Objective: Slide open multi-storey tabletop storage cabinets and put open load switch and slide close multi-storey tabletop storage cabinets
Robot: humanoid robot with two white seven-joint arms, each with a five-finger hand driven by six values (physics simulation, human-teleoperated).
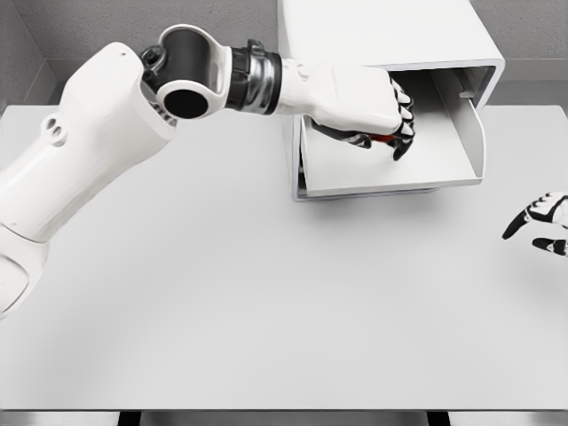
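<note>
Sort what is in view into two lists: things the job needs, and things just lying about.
Job things:
- cabinet, white, at the back of the table
- its open drawer, pulled out
- small red part, the switch, held under the left hand over the drawer

Just there:
- table
- right hand, open, resting at the right edge

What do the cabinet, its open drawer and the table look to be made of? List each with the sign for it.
Cabinet: looks like painted metal or hard plastic, matte white; thin walls, rounded corners, soft shading.
Drawer: same matte white, thin sheet-like walls with a smooth curved front; metal or plastic, unclear.
Table: pale grey, smooth and matte, no grain or glare; possibly laminate, but a simulator render leaves it open.
</note>
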